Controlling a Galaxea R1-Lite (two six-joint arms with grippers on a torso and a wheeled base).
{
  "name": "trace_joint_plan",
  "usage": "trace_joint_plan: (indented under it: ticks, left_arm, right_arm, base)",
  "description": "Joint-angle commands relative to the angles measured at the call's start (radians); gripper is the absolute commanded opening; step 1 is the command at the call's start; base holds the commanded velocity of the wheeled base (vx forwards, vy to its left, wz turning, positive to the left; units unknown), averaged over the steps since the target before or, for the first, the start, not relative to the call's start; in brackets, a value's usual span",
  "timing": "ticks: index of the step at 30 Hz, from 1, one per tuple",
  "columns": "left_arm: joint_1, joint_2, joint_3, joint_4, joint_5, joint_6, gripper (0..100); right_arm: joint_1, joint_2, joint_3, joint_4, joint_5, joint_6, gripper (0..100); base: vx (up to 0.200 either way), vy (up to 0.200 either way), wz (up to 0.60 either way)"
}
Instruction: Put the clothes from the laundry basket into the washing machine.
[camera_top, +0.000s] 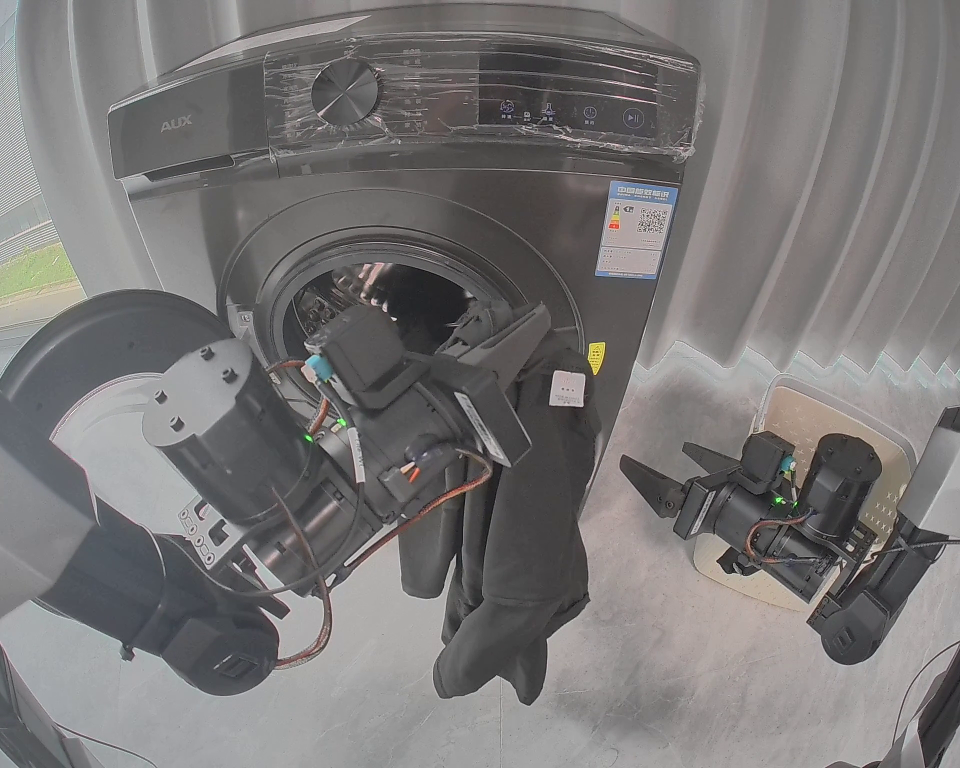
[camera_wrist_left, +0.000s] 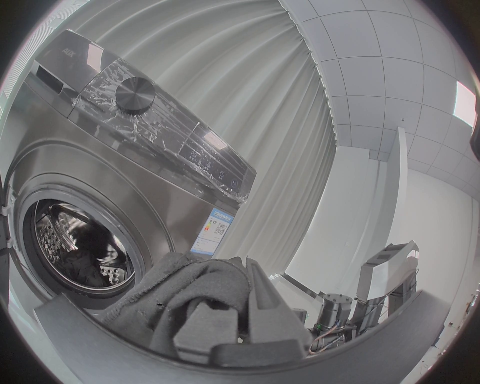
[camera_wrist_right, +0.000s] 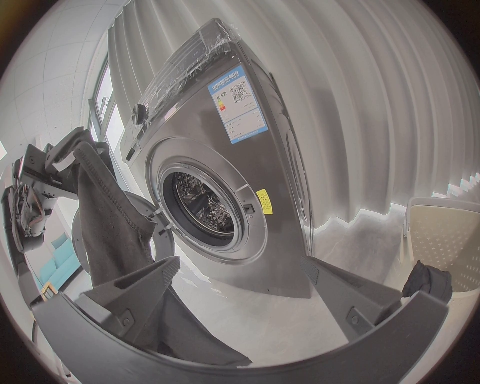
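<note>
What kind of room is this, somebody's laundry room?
Likely a staged test room, not a home: the washer, partly wrapped in film, stands against a floor-length curtain, with a basket on the bare floor and office-style ceiling tiles overhead.

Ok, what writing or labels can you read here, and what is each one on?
Washing machine, top left corner: short maker's logo, not quoted here.
Blue energy label on its front: print too small to read.
Yellow sticker beside the door opening: too small.
White tag on the dark garment: blurred.
Control panel: icons, no readable words.
</note>
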Motion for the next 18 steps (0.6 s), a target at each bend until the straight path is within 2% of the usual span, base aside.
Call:
trace_joint_plan:
  ticks: [1,4,7,10,15,18]
  left_arm:
    - [-0.001,-0.005,-0.040,0.008,0.009,-0.001,0]
    - [-0.006,-0.003,-0.051,0.025,0.010,-0.002,0]
    - [-0.006,-0.002,-0.051,0.029,0.012,-0.002,0]
    - [-0.001,0.005,-0.050,0.037,0.012,-0.002,0]
    - [-0.006,0.006,-0.051,0.065,0.010,-0.002,0]
    - [-0.010,0.002,-0.059,0.075,0.012,-0.002,0]
  right_arm:
    - [0.005,-0.026,0.013,0.001,0.006,0.012,100]
    - [0.031,-0.026,0.065,0.001,0.040,0.012,100]
    - [0.043,-0.023,0.096,0.001,0.044,0.012,100]
    - [0.084,-0.015,0.149,0.001,0.025,0.009,100]
    - [0.103,-0.012,0.114,0.002,-0.041,0.009,100]
    - [0.112,-0.012,0.117,0.002,-0.052,0.003,100]
  base:
    - [0.000,0.000,0.00]
    - [0.000,0.000,0.00]
    - [0.000,0.000,0.00]
    - [0.000,0.000,0.00]
    - [0.000,0.000,0.00]
    - [0.000,0.000,0.00]
